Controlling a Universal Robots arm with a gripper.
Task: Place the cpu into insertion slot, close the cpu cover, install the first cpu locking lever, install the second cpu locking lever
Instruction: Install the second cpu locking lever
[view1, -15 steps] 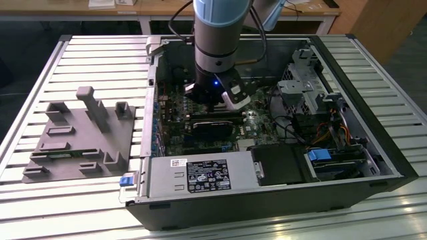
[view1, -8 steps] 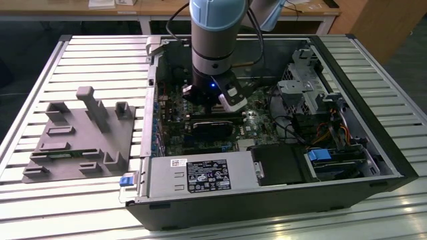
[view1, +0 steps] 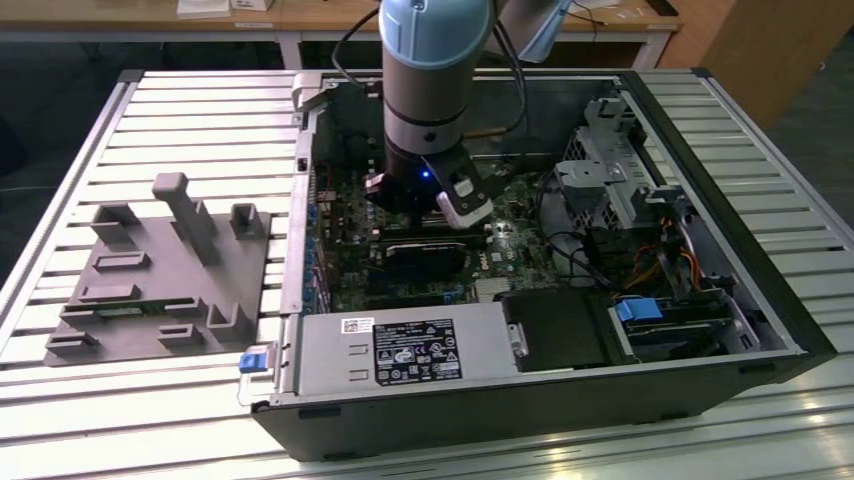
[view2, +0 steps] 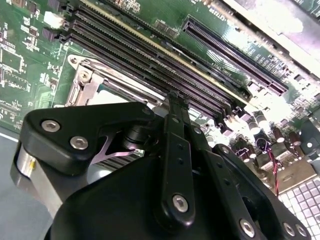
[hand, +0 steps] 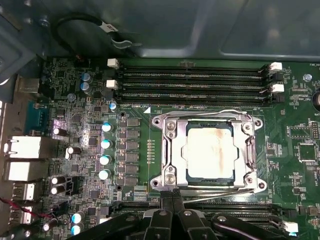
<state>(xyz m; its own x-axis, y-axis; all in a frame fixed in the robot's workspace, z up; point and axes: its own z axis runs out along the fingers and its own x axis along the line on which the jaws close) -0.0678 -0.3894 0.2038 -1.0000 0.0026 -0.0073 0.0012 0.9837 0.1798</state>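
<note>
A robot arm (view1: 427, 80) reaches straight down from above into an open desktop computer case (view1: 534, 390) that lies on its side on a slatted metal table (view1: 160, 110). The arm's grey column is vertical, and its black gripper (hand: 172, 196) sits low over the green motherboard (hand: 85, 150), at the edge of the insertion slot (hand: 165, 167). In the first wrist view the two black fingers (hand: 166, 200) stand pressed together with no gap between them and nothing between them, their tips right at the socket's near rim beside a thin wire locking lever (hand: 210, 189). The cpu (hand: 209, 153) lies flat inside the slot, its dull silver top blotched with a pale residue. The cpu cover (hand: 172, 150), a silvery metal frame, lies down around the chip, which shows through its square window. A second wire lever (hand: 200, 114) runs along the far edge of the socket, next to the long black memory slots (hand: 190, 80). On the table, towards the exterior view's left, stands a grey fixture block (view1: 160, 270).
</note>
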